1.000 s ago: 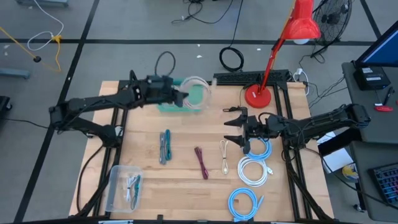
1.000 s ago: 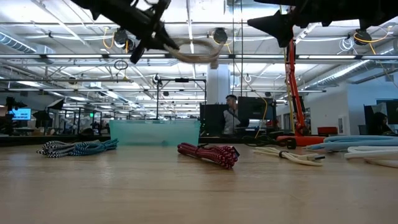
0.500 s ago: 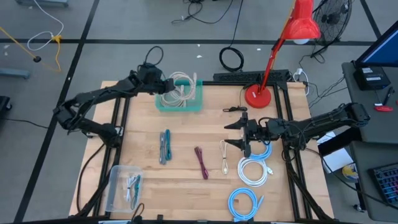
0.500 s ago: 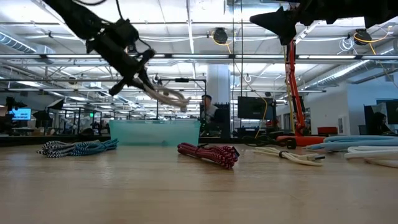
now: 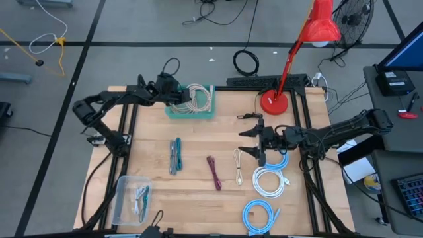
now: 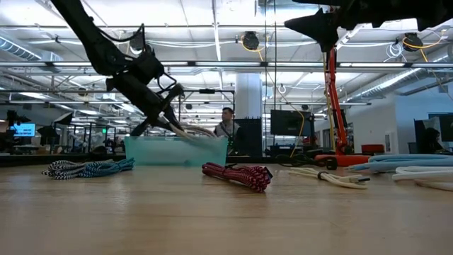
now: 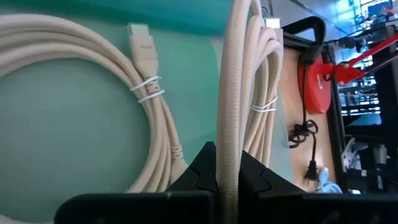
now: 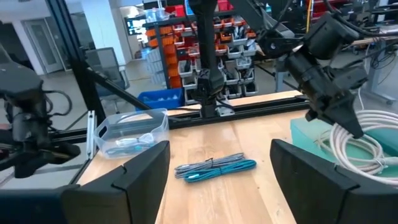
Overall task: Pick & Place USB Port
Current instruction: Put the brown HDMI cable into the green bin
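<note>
**Beige cable held over the teal bin**

Wooden tabletop (image 5: pixel 198 192) carries everything here, from largest to smallest. My left arm reaches across its far left side to the teal bin (image 5: pixel 173 111), and my right arm hangs above the right side, over the white coils.

At the teal bin, my left fingers (image 5: pixel 180 98) are pinched tight on a beige braided USB cable (image 7: pixel 229 112); the strand runs straight up between both fingers in my left wrist view. The rest of that coil (image 5: pixel 198 97) lies in the bin, with a second beige loop and its flat plug (image 7: pixel 142 45) resting on the bin floor beside it. From table height the coil droops from my fingers down onto the bin's rim (image 6: pixel 177 150).

My right fingers (image 5: pixel 254 140) are spread wide with nothing between them, hovering beside the white cable coils (image 5: pixel 269 180) and near a pale cable (image 5: pixel 238 165).

Smaller things lie apart on the tabletop: a clear plastic container (image 5: pixel 132 197) at the near left, a blue coil (image 5: pixel 259 215), a teal-and-grey bundled cable (image 5: pixel 175 156), and a dark red bundled cable (image 5: pixel 214 172).
</note>
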Motion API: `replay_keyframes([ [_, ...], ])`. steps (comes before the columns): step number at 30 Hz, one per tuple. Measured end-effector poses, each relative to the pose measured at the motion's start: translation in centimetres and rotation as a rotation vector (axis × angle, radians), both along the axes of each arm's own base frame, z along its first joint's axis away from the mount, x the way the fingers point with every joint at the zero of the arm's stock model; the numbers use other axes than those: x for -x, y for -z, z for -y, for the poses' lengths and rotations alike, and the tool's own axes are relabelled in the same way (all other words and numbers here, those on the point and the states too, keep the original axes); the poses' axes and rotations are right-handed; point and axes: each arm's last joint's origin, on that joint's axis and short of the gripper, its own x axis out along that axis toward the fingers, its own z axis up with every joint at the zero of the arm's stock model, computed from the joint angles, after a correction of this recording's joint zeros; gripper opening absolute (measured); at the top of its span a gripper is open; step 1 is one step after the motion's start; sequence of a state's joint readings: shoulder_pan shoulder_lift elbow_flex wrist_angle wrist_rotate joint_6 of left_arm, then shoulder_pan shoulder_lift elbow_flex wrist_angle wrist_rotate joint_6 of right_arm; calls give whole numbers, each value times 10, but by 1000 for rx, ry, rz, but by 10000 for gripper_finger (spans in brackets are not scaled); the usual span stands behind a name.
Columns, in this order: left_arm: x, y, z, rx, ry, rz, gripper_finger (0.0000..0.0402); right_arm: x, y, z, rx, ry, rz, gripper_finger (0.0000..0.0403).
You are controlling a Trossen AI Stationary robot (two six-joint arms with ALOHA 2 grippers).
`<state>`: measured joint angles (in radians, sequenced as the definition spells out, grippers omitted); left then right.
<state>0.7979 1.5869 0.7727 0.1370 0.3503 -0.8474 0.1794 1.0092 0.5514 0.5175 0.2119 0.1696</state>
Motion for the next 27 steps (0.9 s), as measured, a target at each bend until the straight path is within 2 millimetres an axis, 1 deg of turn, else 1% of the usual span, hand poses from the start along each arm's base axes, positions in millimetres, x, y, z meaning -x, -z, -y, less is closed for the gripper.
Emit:
replay_keyframes([
  [14,3,7,2,45,1,-52,11,0,0,0,-1,1,-3,265],
  [27,3,8,2,17,-18,-81,11,0,0,0,-1,1,1,265],
])
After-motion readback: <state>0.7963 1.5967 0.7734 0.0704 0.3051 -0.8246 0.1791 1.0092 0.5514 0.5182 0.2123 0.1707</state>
